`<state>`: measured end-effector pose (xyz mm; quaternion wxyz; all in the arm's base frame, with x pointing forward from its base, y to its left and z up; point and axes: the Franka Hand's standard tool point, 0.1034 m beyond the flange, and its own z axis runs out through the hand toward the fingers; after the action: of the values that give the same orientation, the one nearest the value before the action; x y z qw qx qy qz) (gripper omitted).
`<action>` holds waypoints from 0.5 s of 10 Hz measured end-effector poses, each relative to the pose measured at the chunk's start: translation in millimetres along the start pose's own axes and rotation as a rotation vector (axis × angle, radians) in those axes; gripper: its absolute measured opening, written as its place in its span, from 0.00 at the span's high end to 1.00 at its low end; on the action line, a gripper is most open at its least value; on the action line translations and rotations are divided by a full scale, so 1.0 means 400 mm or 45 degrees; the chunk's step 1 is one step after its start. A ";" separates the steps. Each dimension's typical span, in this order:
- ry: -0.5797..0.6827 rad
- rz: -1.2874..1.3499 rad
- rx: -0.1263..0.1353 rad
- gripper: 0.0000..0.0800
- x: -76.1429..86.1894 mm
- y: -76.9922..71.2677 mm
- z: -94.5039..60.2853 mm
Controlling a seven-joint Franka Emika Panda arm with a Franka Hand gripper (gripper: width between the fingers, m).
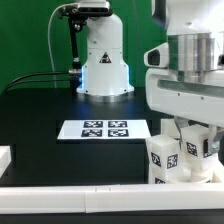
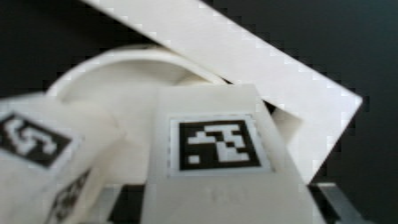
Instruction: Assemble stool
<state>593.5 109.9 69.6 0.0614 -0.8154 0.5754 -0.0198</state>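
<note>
In the wrist view a chunky white stool leg (image 2: 222, 140) with a square tag stands between my gripper's (image 2: 228, 205) two dark fingers (image 2: 128, 203), which press on both its sides. A second tagged leg (image 2: 32, 140) sits close beside it. The round rimmed seat disc (image 2: 111, 72) lies just behind them. In the exterior view my gripper (image 1: 190, 138) is low at the right, down over the cluster of tagged legs (image 1: 163, 158). The seat disc is partly hidden there.
The marker board (image 1: 105, 129) lies flat mid-table in front of the robot base (image 1: 103, 60). A long white border rail (image 1: 90, 198) runs along the front; another rail (image 2: 240, 50) passes diagonally just behind the seat disc.
</note>
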 end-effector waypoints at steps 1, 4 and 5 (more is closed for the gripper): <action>-0.001 0.054 0.000 0.59 0.001 0.001 0.000; -0.008 0.295 0.003 0.59 0.003 0.002 0.000; -0.038 0.513 0.037 0.58 0.008 -0.004 -0.003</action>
<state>595.9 107.3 70.7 0.0842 -0.6830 0.7255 -0.0034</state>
